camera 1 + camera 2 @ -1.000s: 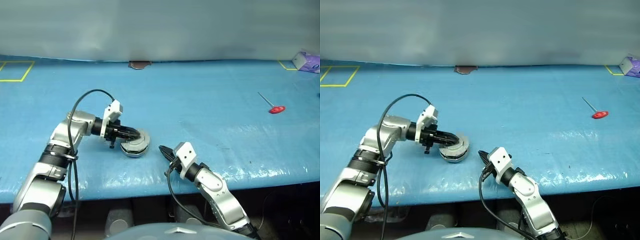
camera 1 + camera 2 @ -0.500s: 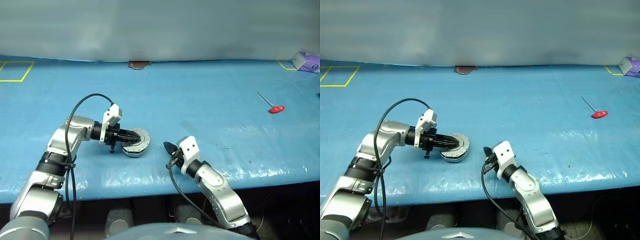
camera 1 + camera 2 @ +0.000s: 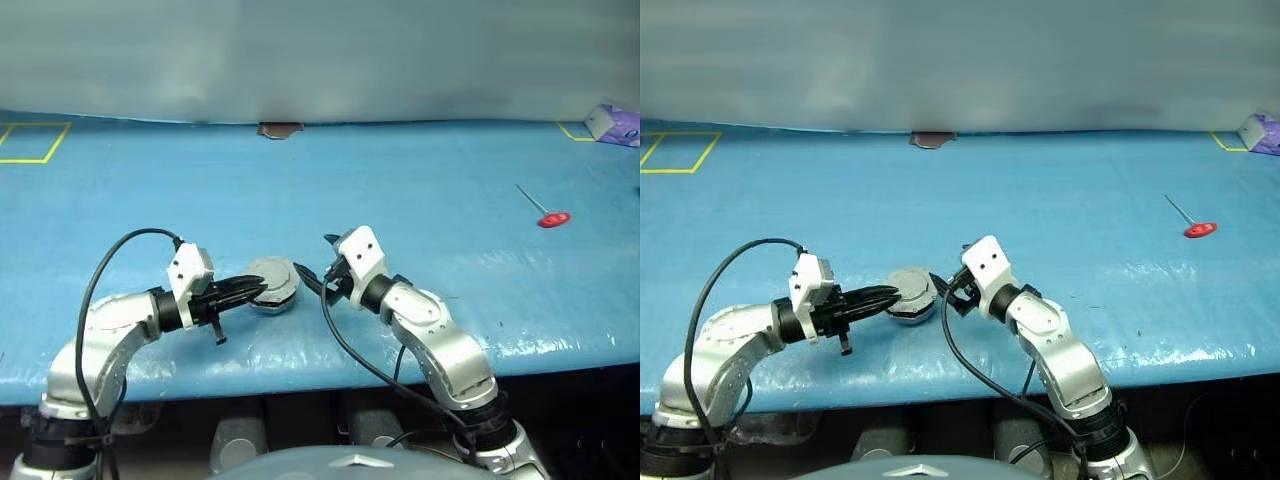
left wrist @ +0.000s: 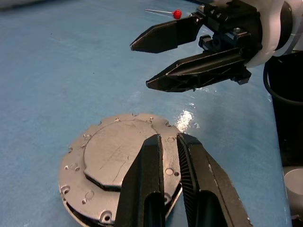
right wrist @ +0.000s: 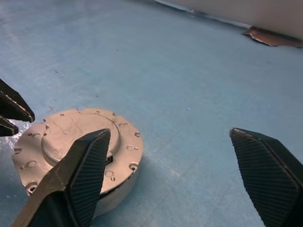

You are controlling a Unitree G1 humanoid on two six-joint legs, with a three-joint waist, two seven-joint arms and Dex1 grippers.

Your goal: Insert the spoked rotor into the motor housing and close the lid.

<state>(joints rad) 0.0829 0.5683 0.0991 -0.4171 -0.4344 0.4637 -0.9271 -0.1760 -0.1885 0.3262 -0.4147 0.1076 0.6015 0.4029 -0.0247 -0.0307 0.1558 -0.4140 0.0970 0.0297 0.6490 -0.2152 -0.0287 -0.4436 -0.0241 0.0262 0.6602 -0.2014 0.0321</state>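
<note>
The left gripper (image 4: 171, 142) is nearly pinched shut, with just a thin gap between its fingers, and it holds nothing. Its tips sit over the near edge of the lid (image 4: 120, 158).

The lid is down on the housing (image 5: 116, 191). A thin dark gap shows along one side, so I think it may not be pressed fully flat. The rotor must be inside, but I cannot see it. The two parts make one grey puck on the blue table (image 3: 420, 190), between the two grippers.

The right gripper (image 3: 318, 270) is just past the puck on the other side. Its fingers are spread wide and it holds nothing. It points at the puck and is near it but not touching.

The puck looks like hard metal, so I think it is heavy for its size and stiff. It looks smooth and could slide on the shiny table. A good place to hold it is by the round side, one finger on each side. Pushing down on the flat top would close the lid.

Far off lies a red-handled tool with a thin metal shaft.
</note>
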